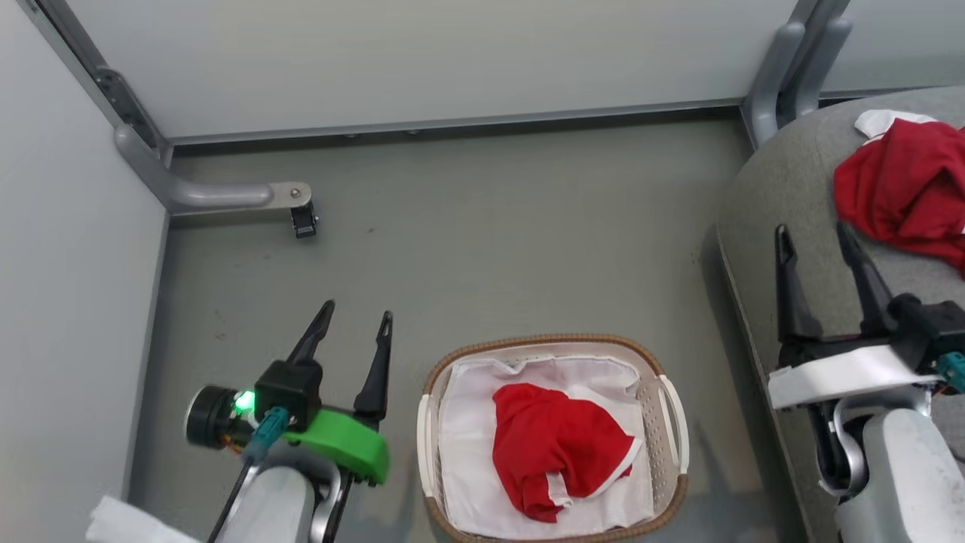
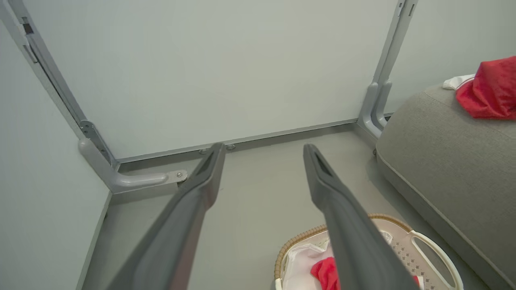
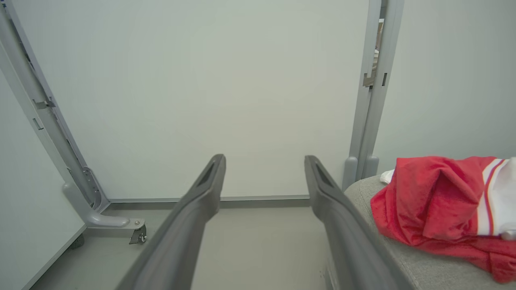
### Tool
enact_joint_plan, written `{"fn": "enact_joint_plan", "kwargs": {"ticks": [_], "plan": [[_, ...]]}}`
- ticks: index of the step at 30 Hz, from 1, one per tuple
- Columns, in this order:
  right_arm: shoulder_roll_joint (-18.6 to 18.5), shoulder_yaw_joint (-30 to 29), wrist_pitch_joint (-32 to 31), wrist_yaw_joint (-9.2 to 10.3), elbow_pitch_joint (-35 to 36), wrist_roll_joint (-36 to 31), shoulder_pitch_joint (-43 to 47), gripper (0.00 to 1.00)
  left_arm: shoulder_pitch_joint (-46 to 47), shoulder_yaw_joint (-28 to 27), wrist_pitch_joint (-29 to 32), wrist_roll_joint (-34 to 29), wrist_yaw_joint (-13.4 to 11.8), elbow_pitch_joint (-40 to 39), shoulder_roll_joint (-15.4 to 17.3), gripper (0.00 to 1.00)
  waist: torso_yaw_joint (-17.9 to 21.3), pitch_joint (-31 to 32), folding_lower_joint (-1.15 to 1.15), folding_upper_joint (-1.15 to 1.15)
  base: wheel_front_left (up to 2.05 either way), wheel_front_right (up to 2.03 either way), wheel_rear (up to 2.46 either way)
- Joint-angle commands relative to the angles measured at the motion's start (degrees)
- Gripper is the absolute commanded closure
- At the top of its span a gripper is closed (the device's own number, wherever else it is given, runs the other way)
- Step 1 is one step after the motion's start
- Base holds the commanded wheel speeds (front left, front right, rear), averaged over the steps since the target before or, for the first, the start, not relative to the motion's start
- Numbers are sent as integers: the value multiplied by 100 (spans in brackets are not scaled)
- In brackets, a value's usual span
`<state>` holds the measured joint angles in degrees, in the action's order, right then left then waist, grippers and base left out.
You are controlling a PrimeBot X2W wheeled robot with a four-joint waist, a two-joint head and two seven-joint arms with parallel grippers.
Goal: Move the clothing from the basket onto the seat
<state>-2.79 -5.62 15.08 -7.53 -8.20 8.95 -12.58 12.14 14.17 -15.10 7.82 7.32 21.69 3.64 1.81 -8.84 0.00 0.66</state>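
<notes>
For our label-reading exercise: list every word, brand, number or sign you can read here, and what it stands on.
None: no readable text shows. The red garment in the basket, the second red garment on the seat, and the wall panels carry no visible words, numbers or logos.

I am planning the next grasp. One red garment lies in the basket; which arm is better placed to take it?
Probably the left. The left pincer is open beside the basket, close to the red garment; the right pincer is open over the seat.
</notes>
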Motion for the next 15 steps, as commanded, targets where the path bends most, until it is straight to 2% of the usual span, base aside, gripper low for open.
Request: {"fn": "enact_joint_plan", "kwargs": {"ticks": [1, 7, 15], "plan": [[-20, -79, 14, 8, 123, -31, -179, 0, 343, 158, -5, -35, 20, 143, 45, 0, 193, -711, 0, -66, 0, 0, 0], [-18, -311, 14, 8, 622, 27, -619, 0, 1476, 1178, 104, -110, 19, 1011, 151, 0, 481, -1579, 0, -66, 0, 0, 0], [-16, -491, 14, 8, 1292, 142, -1019, 0, 2578, 2429, 115, -78, 20, 2171, 71, 0, 825, -2666, 0, -66, 0, 0, 0]]}}
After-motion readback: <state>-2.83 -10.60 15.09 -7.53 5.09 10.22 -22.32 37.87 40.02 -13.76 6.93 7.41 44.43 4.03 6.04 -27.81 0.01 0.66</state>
